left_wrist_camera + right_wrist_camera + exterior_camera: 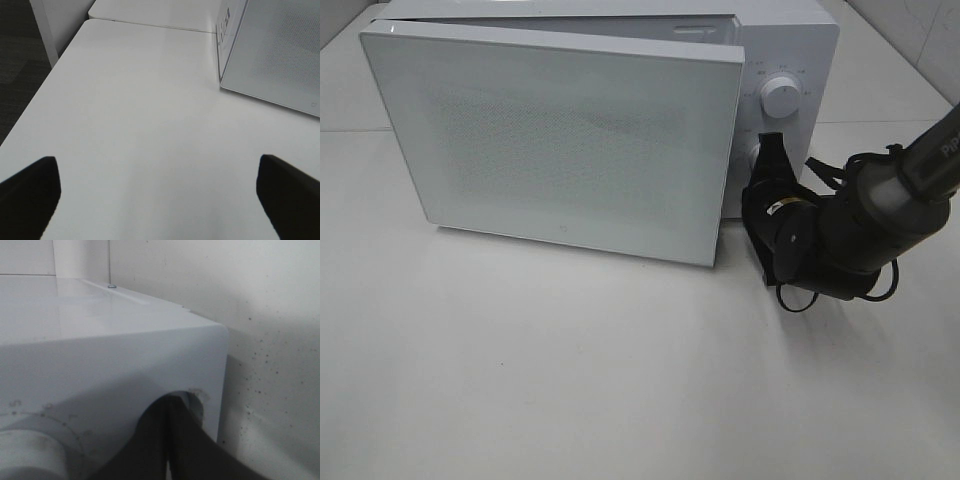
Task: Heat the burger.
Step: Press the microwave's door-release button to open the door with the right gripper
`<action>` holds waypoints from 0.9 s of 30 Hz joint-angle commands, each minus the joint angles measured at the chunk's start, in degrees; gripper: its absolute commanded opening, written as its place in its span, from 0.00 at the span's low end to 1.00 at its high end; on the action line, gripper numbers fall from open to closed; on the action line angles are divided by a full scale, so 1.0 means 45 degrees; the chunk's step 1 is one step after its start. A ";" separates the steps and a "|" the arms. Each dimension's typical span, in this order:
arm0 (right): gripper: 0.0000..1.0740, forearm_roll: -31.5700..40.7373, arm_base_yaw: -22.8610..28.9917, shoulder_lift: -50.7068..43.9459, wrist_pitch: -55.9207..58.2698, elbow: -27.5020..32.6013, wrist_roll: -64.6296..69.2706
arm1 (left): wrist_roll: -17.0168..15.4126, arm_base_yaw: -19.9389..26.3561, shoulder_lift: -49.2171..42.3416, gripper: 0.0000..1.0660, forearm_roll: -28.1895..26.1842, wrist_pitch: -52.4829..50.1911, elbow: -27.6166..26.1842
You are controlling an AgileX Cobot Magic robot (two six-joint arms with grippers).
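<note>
Microwave [790, 45] stands at the tabletop's [570, 380] far edge. Its door [560, 140] is partly open and blocks the view into the cavity.

Burger: not visible in any view; position cannot be determined.

Right gripper [769, 142]: jaws fully together, holding nothing. The tips [172, 407] rest against the control panel [125, 375] just below the upper knob [781, 95].

Left gripper [160, 200]: jaws spread wide, holding nothing. It is positioned over bare tabletop near the left edge, well apart from the door.
</note>
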 commanded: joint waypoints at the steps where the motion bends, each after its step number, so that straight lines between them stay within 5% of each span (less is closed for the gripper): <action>1: 0.00 -0.1031 -0.0433 -0.0229 -0.3476 -0.1248 -0.0229 | -0.0038 -0.0089 -0.0267 0.94 -0.0051 -0.0166 0.0000; 27: 0.00 -0.1757 -0.0395 -0.1044 -0.1171 -0.0166 -0.0178 | -0.0038 -0.0089 -0.0267 0.94 -0.0051 -0.0166 0.0000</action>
